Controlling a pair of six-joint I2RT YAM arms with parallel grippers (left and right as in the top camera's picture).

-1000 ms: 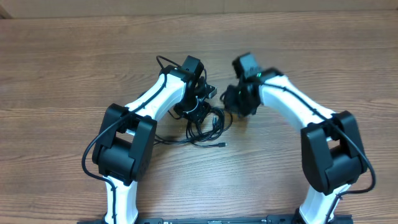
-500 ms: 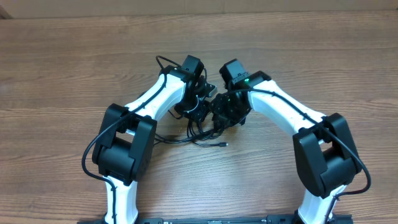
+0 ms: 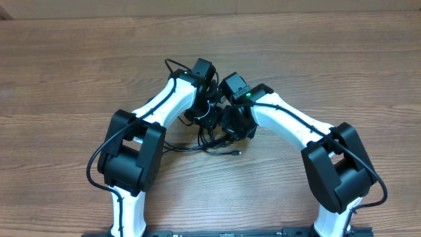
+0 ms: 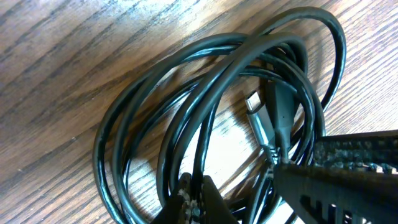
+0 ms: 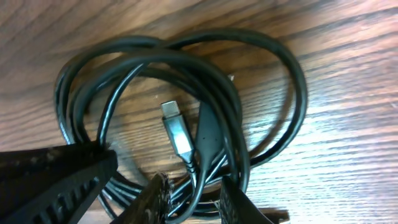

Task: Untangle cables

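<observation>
Swinging in from the right, the white-and-black right gripper [image 3: 231, 126] now sits close against the white-and-black left gripper [image 3: 209, 116], both over the thin black cables [image 3: 220, 141] coiled in 1 bundle on the brown wood-grain table [image 3: 79, 72]. Left fingers [image 4: 186, 198] are clenched on strands of the coil; right fingers [image 5: 158, 199] stand apart, straddling strands just below a silver-tipped plug [image 5: 176, 127]

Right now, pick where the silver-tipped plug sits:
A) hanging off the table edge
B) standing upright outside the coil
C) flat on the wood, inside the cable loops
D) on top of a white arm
C: the right wrist view shows the silver-tipped plug lying flat on the table, ringed by the loops of the cables.
</observation>
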